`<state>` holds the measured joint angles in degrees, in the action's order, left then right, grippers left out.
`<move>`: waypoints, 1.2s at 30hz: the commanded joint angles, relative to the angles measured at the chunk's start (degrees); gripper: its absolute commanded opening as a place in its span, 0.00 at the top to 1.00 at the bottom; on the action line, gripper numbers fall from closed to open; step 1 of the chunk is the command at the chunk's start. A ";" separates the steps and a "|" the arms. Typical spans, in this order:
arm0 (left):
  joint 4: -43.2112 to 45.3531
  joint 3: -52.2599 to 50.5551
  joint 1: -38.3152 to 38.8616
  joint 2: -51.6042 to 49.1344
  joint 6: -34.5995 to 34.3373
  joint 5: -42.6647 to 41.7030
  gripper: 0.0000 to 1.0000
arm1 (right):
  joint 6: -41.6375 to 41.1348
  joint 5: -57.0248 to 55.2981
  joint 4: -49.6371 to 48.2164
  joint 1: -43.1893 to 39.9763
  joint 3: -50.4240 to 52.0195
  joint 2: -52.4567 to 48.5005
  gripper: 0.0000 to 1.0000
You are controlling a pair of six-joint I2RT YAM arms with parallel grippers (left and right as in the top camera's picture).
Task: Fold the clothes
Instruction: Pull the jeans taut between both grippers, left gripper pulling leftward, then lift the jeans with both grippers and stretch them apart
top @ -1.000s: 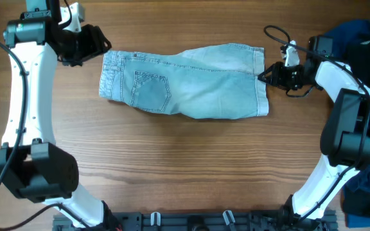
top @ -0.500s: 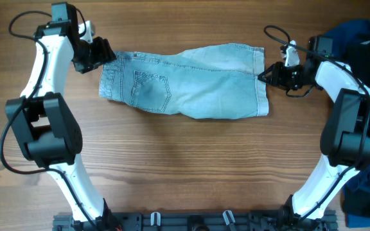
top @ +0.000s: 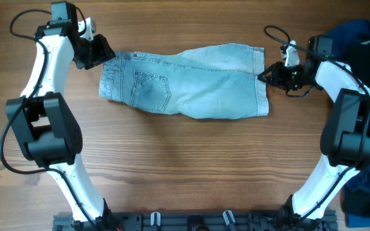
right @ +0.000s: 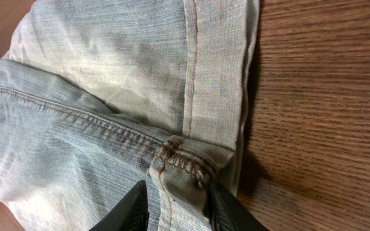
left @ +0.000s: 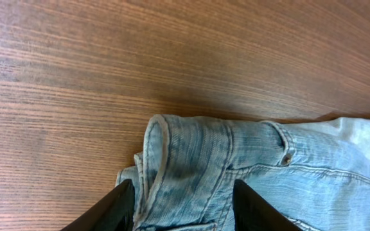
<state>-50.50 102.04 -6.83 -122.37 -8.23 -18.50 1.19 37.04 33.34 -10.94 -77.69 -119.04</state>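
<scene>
- Overhead, the light blue denim jeans (top: 185, 82) lie folded across the wooden counter (top: 172, 167), waistband toward the left, hemmed cuffs toward the right, a stitched back pocket (top: 151, 90) facing up.
- At the far left corner of the waistband sits the left tool (top: 99, 52), touching the edge of the cloth; from this height I cannot tell whether its fingers are pressed on the denim.
- On the opposite side the right tool (top: 266, 74) meets the cuff edge about halfway along its length.
- A dark blue garment (top: 355, 35) and a black garment (top: 368, 61) are heaped at the right edge of the counter, apart from the jeans.
- From the left wrist, the left tool (left: 184, 204) has its two black fingers standing apart, one on each side of the rolled waistband corner; the denim lies between them with a gap showing on each side, so nothing is pinched.
- A belt loop (left: 281, 138) with a small rivet shows on the waistband, and bare wood lies beyond.
- From the right wrist, the right tool (right: 175, 204) has its fingers still apart around the bunched, brown-stitched seam of the cuff (right: 185, 162), not clamped on the jeans, and a pale leg panel spreads away from it.
</scene>
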 commanded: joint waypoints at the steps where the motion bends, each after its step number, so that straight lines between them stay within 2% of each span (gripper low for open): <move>1: 0.42 0.11 -0.04 -1.68 0.07 -1.18 0.52 | 0.15 0.11 -0.15 0.09 0.52 -0.76 0.69; 5: 0.68 0.11 -0.04 -2.80 0.04 -1.25 0.55 | 0.13 0.11 -0.15 0.09 0.52 -0.76 0.69; 9: 1.05 0.11 -0.04 -3.34 0.04 -1.44 0.67 | 0.13 0.09 -0.15 0.09 0.52 -0.76 0.68; 10: 1.16 0.11 -0.04 -3.34 0.04 -1.51 0.71 | 0.15 0.09 -0.15 0.09 0.52 -0.76 0.69; 11: 1.42 0.11 -0.04 -3.32 0.02 -1.84 0.79 | 0.17 0.09 -0.15 0.09 0.52 -0.76 0.68; 12: 1.81 0.17 -0.07 -3.30 0.02 -2.80 0.91 | 0.15 0.11 -0.17 0.09 0.52 -0.76 0.69; 13: 1.97 0.28 -0.15 -3.19 0.02 -4.02 0.96 | 0.13 0.11 -0.17 0.09 0.52 -0.76 0.69; 17: 2.60 0.39 -0.24 -1.64 0.04 -7.96 0.96 | 0.11 0.42 -0.61 0.09 0.50 -0.76 0.78; 19: 3.06 0.39 -0.22 0.63 0.07 -8.07 0.96 | 0.15 1.31 -1.16 0.09 0.39 -0.74 0.96; 31: 1.20 0.39 -0.22 9.07 0.09 -8.07 0.96 | 0.33 5.03 -1.25 0.09 0.28 -0.59 0.96; 32: 0.90 0.39 -0.22 9.07 0.09 -8.04 0.96 | 0.28 4.87 -1.16 0.09 0.28 -0.59 0.94; 34: 0.11 0.26 -0.20 8.90 0.09 -7.80 0.96 | 0.26 2.58 -0.85 0.11 0.37 -0.59 0.63; 36: -0.28 0.26 -0.20 8.90 0.09 -7.82 0.96 | 0.26 -0.17 -0.76 0.15 0.59 -0.59 0.60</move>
<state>-50.39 102.04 -6.87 -114.10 -8.23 -25.63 1.28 39.40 32.40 -10.94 -77.69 -119.04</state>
